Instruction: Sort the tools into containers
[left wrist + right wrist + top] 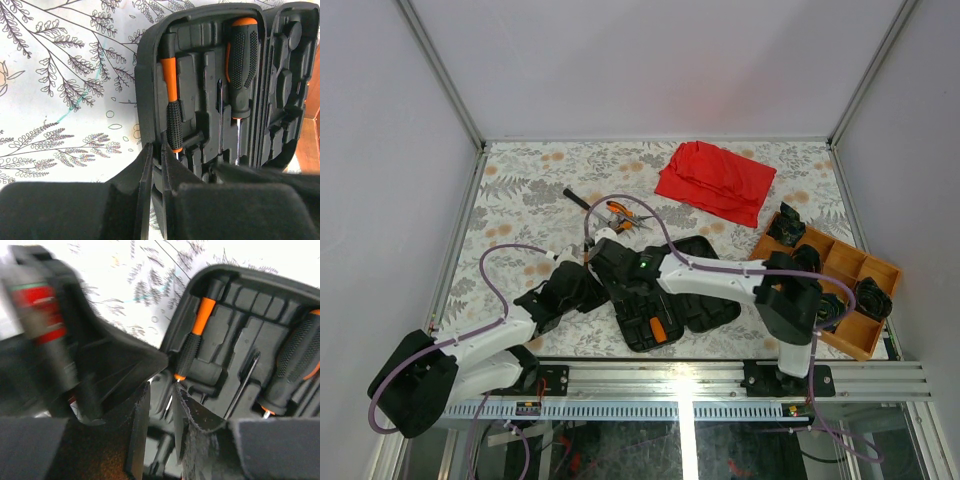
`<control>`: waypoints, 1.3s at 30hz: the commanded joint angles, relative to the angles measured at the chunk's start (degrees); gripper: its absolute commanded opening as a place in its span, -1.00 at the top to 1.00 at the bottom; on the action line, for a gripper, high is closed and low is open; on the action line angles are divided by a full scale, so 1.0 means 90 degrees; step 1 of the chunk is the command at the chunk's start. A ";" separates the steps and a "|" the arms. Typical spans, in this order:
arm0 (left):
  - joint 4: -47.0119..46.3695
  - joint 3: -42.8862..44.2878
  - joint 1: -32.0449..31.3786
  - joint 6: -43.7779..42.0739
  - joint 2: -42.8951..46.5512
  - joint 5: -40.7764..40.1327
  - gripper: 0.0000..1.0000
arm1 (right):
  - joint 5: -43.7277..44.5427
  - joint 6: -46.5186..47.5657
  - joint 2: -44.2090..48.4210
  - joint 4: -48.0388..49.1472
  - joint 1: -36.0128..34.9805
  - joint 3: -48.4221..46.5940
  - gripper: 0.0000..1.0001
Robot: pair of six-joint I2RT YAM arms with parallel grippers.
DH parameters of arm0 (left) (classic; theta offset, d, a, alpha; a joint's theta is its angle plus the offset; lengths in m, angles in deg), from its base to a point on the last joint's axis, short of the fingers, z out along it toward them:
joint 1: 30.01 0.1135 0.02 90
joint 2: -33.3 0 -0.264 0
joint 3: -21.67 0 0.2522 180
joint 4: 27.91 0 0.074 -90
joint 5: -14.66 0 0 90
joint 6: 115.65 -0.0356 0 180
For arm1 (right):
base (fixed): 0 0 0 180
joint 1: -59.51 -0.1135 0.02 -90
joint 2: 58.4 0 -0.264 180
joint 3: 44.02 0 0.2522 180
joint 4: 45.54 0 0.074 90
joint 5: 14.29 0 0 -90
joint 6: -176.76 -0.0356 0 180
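Note:
The black tool case (695, 310) lies open at the table's near middle, an orange-handled tool in its end toward me. In its moulded slots (200, 75) lie a slim black-and-orange screwdriver (171, 100), a thicker one (242, 65) and a thin bare driver (220, 115). My left gripper (578, 285) is shut on the case's left wall (156, 150). My right gripper (610, 255) hangs over the case, jaws a narrow gap apart (161, 390). The slim screwdriver's (195, 335) shaft tip lies between them. Orange-handled pliers (625, 215) and a black-handled driver (578, 198) lie on the table behind the case.
A red cloth (715, 180) lies at the back right. A wooden compartment tray (865, 335) with black parts stands at the right edge beside the right arm. The left gripper's body (60, 340) sits close beside my right fingers. A purple cable (660, 225) loops over the pliers.

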 commanded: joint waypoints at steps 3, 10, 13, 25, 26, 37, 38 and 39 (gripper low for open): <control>0.0208 -0.0123 -0.0089 -0.0118 0.0007 -0.0079 1.00 | 0.1079 0.0136 0.1430 0.0035 -0.0116 0.0227 0.35; 0.0297 0.0020 -0.0091 -0.0183 0.0099 -0.0028 0.87 | 0.0811 -0.0156 0.2155 0.0554 0.0201 0.1340 0.35; 0.0358 0.0073 -0.0084 -0.0164 0.0190 -0.0030 0.75 | 0.0422 -0.0306 0.2199 0.0750 0.0329 0.1663 0.35; 0.1370 0.0852 0.0070 -0.0385 0.0780 -0.0312 0.28 | 0.0561 -0.0606 0.3034 0.1273 0.0342 0.2667 0.35; 0.1514 0.1036 0.0133 -0.0488 0.0800 -0.0394 0.26 | 0.0643 -0.0605 0.3161 0.1294 0.0348 0.2774 0.35; 0.2375 0.2366 0.0692 -0.1301 0.0215 -0.0927 0.22 | 0.1362 -0.0257 0.4435 0.1284 0.0563 0.3682 0.17; 0.2431 0.2392 0.0753 -0.1324 0.0193 -0.0990 0.21 | 0.1368 -0.0202 0.4487 0.1214 0.0626 0.3654 0.16; 0.2474 0.2409 0.0833 -0.1351 0.0151 -0.0997 0.20 | 0.1379 -0.0144 0.4536 0.1157 0.0665 0.3627 0.15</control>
